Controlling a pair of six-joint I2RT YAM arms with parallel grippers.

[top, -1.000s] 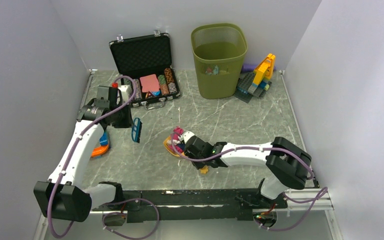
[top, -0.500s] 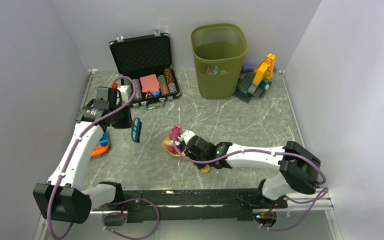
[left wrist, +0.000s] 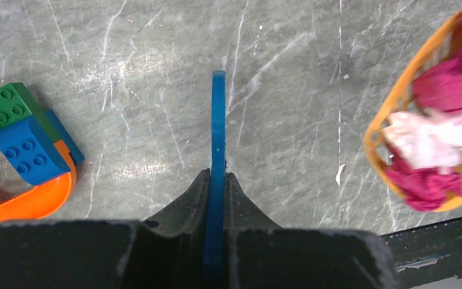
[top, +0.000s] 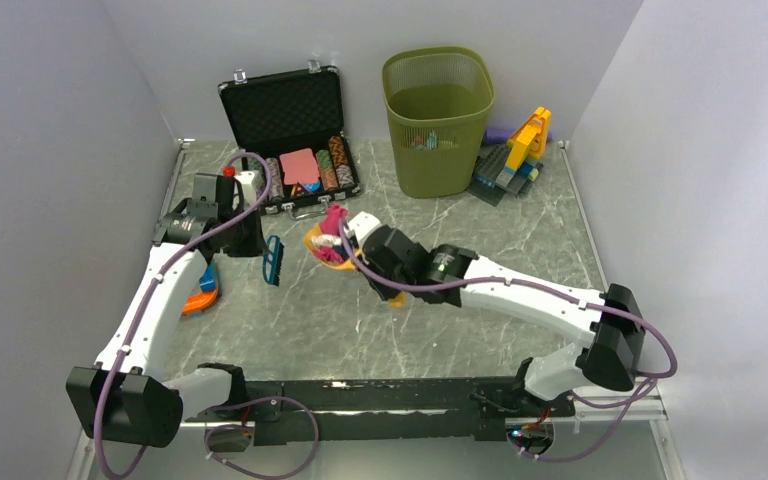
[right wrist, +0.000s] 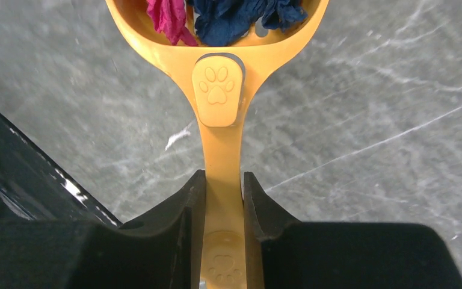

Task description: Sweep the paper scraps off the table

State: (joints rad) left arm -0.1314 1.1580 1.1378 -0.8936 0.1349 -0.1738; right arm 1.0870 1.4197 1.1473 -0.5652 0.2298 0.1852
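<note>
Far left, by the left arm: a cluster of loose toy bricks (left wrist: 17,123), green and blue, sits against an orange arch piece (left wrist: 33,203) on the bench (top: 480,250).

Left claw (left wrist: 217,180): closed on a thin blue flat tool (left wrist: 218,120). The wrist view shows it edge-on, clamped between both fingers and projecting straight out over bare bench. The tool's lower edge cannot be confirmed as touching the surface.

Rear left: an open black case (top: 285,120) stands against the back wall, with rows of chips and a pink card in its lower half.

Centre: a yellow-orange dustpan (right wrist: 219,99) with a paw-print pad on its neck. It carries the paper scraps (right wrist: 231,15); navy and magenta wads show in the right wrist view, with magenta and pale pink wads in the left wrist view. In the overhead view the loaded pan sits just in front of the case, between the blue tool and the right wrist. It appears to be held above the bench rather than resting on it. No loose scrap can be made out on the bench surface in the overhead view.

Right claw (right wrist: 222,183): closed on the dustpan's handle, one finger on each side. The right arm is extended diagonally toward the rear left.

Rear centre-right: an olive mesh bin (top: 438,110), upright, with some coloured material faintly visible through its wall.

Far right rear: a brick model (top: 515,155) beside the bin.
</note>
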